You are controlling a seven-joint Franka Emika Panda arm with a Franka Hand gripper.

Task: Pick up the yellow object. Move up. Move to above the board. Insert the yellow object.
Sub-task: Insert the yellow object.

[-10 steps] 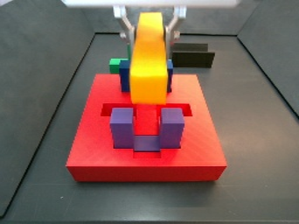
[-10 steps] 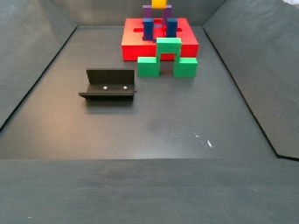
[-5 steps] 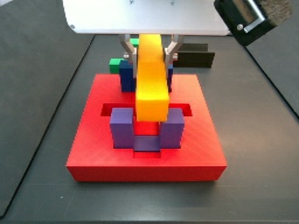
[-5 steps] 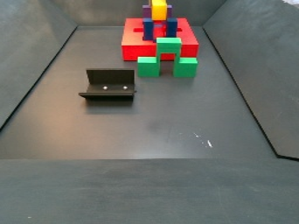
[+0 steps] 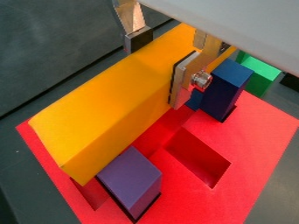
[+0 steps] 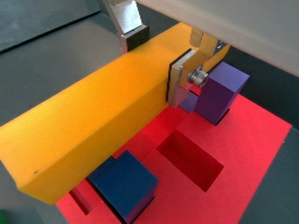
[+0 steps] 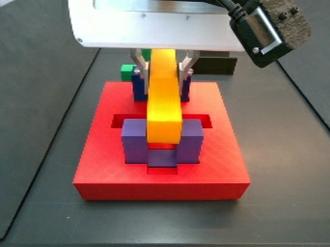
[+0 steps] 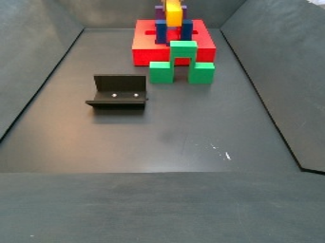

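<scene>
In a wrist view: gripper (image 5: 162, 54) shut tight on the yellow block (image 5: 122, 101), one silver finger (image 5: 184, 79) flat on its side. Held long-ways over the red board (image 5: 251, 149) so it can go down between the posts. Square hole (image 5: 200, 158) open in the board just beside. Purple block (image 5: 129, 183) standing near one end, blue block (image 5: 225, 86) standing by the finger.

In a wrist view, seen from the opposite side: same tight hold, gripper (image 6: 159, 51) with a finger (image 6: 181, 77) pressed on the yellow block (image 6: 100, 118). Red board (image 6: 254, 162) underneath. Places of the standing blocks look swapped here.

In a side view: gripper (image 7: 165, 69) hanging straight down from above. Yellow block (image 7: 162, 96) held level, near end right between the two purple posts (image 7: 164, 141) on the red board (image 7: 116, 172). Lined up that way so it can slide into the gap. Looks partly in, not yet all the way down.

In a side view from far off: red board (image 8: 147, 41) at the back of the table, green blocks (image 8: 183, 63) in front of it, fixture (image 8: 118, 93) well apart. Yellow block (image 8: 174, 14) small at the top; gripper not clear here.
</scene>
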